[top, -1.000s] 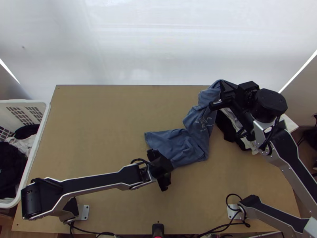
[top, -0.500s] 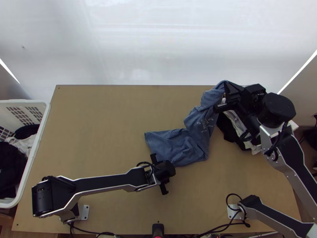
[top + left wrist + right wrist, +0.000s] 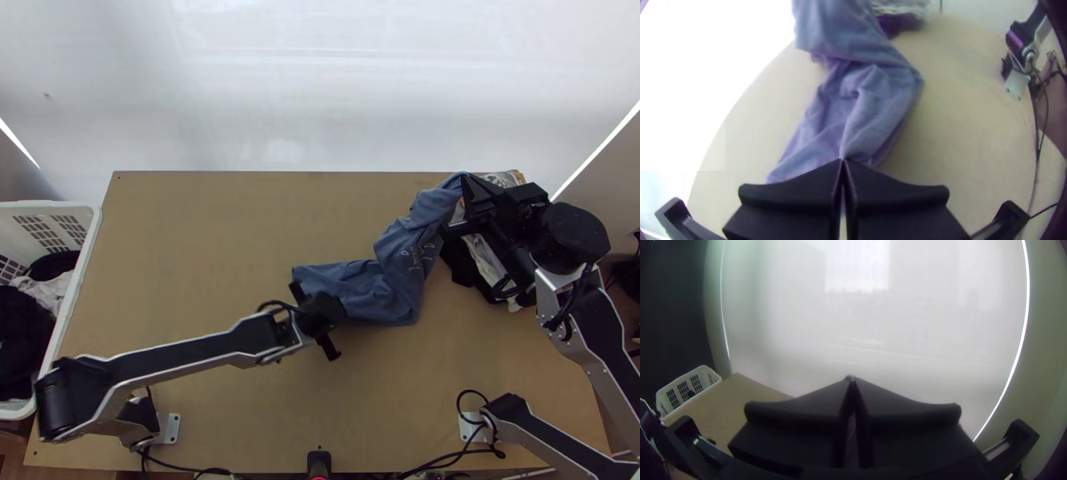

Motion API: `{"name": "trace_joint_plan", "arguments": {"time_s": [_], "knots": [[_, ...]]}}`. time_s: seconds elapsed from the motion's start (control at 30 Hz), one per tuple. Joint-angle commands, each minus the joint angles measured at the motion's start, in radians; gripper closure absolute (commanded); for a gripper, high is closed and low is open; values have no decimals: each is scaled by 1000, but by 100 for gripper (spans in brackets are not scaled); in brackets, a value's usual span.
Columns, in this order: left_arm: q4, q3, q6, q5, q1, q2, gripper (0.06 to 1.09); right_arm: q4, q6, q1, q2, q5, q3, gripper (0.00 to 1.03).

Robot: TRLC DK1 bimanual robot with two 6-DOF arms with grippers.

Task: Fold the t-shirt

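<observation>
Across the counter, from its middle to the far right, the blue t-shirt stretches bunched, pinched in the closed fingers of the left gripper and right gripper. Pulling hard could slip either small pinch; swinging low could snag the clothes pile.

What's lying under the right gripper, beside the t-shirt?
A pile of clothes: black cloth and whitish cloth show. The right gripper and its arm cover part of the pile; what's there is hidden.
</observation>
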Motion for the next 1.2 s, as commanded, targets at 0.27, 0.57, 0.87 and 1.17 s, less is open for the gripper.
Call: {"name": "trace_joint_plan", "arguments": {"time_s": [0.27,0.57,0.87,1.17], "knots": [[167,133,1,-38,352,-372,105,-34,-40,-143,-27,1,-91,100],[299,82,-10,-21,534,-682,105,-40,-68,-240,-46,1,-131,100],[294,-68,59,-12,488,-904,105,-78,-82,-254,-115,1,-156,100],[96,-192,7,32,421,-1026,105,-92,-114,-264,-154,1,-167,100]]}}
